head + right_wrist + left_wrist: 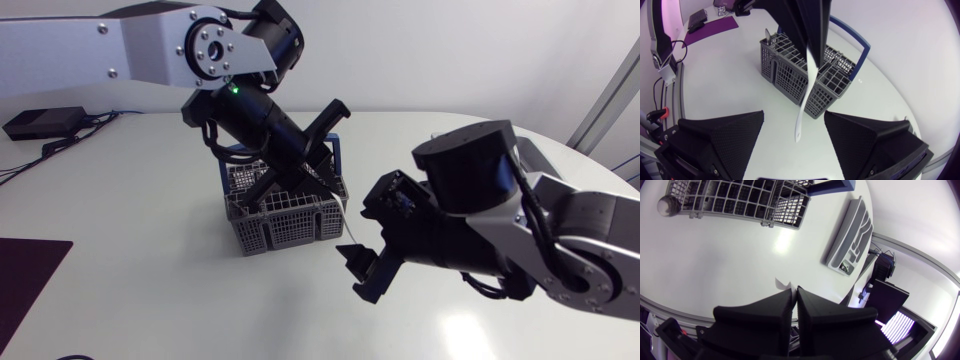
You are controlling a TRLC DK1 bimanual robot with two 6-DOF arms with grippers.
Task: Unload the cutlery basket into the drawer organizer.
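Basket (280,225) as landmark | my left gripper (795,291) above it, fingers pressed together on white utensil (807,85), lifted clear of the compartments, likely for carrying | my right gripper (794,116) spread, waiting beside basket | organizer (852,235) well apart, across table.

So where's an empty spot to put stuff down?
Bare table: between the basket and the organizer, and between basket and dark mat. Crowded beside the basket, where the left gripper holds a white utensil by the right gripper.
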